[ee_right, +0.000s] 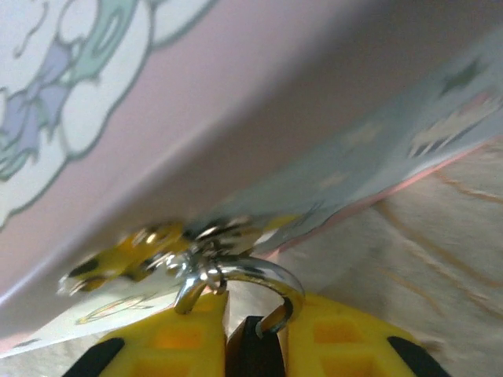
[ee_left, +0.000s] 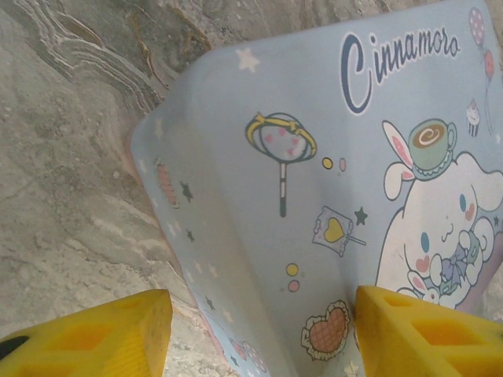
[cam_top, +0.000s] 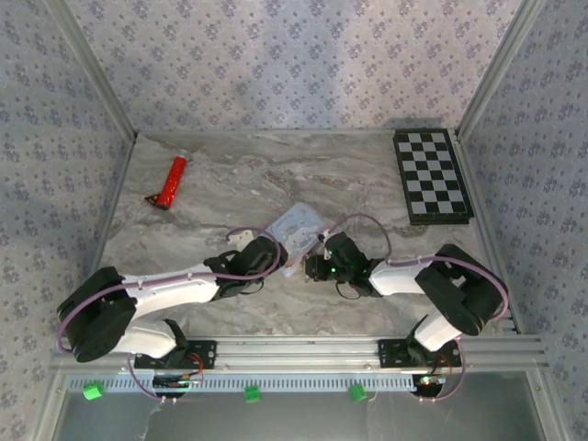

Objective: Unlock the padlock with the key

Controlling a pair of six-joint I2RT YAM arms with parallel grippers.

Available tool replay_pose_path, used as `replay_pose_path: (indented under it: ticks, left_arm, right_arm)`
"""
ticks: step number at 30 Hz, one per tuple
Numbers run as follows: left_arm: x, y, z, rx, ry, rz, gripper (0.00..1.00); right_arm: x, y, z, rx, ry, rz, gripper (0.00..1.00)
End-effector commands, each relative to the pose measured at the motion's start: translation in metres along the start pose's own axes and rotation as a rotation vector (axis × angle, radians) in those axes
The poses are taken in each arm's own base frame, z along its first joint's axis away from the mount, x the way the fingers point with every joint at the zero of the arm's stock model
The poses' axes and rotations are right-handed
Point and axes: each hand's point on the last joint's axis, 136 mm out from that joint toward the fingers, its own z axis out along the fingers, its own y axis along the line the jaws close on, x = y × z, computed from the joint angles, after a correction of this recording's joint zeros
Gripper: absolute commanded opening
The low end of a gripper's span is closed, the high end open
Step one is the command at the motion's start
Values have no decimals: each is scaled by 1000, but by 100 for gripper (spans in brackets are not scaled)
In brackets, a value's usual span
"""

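Yellow fingers (ee_right: 181,338) of right gripper (ee_right: 255,314) closest of all, pinched together on keychain (ee_right: 253,355), something dark wedged between them. Silver ring (ee_right: 271,273) arching up from there, hooked low on side wall of tin (ee_right: 236,118), close to bottom edge. Smeared yellow-and-metal bit (ee_right: 134,258) just left of ring, too blurred to name.

From above: right arm (cam_top: 413,276) folded low, elbow near right edge of table (cam_top: 230,175), forearm reaching left to the middle. Right gripper (cam_top: 322,248) against near right side of tin (cam_top: 299,228). Left arm (cam_top: 175,289) stretched flat from near left corner toward the middle, left gripper (cam_top: 276,253) at near left side of tin. Wrists almost nose to nose, only tin's near corner between.

Left gripper (ee_left: 263,314) part shut, fingers (ee_left: 86,338) astride edge of tin (ee_left: 314,157): one over bare marble, other over printed lid. Sliver of table showing between outer finger and tin wall.

Open marble behind tin up to far edge. Red tube (cam_top: 172,182) well apart, toward far left corner. Checkered board (cam_top: 432,175) in far right corner. Patterned walls closing left, far and right edges. Narrow bare strip along near edge, between the two arm bases.
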Motion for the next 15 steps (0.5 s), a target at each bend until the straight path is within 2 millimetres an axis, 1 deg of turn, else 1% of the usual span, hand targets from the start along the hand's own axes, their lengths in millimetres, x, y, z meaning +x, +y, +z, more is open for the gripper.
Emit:
replay_pose_path:
  ticks: [1,4,5,6,8,11,15]
  left_arm:
    - [10,52,1,-178,29,39,62]
    - [9,53,1,-185,24,37,62]
    - [10,54,1,-187,24,36,62]
    - [9,54,1,-189,21,34,62]
    - [8,55,1,-191,18,32,62]
    - [8,57,0,-197,15,31,62]
    - [6,61,-1,-204,8,23,62]
  right_arm:
    - [29,-1,2,-20,91,18,16]
    - [27,1,-3,-42,73,51,16]
    - [27,2,-4,-53,67,64,19]
    - [26,3,-5,-64,62,76,25]
    - [28,4,-7,-82,61,90,30]
    - [33,2,-8,-84,72,95,30]
    - [44,-6,-10,-71,89,104,29]
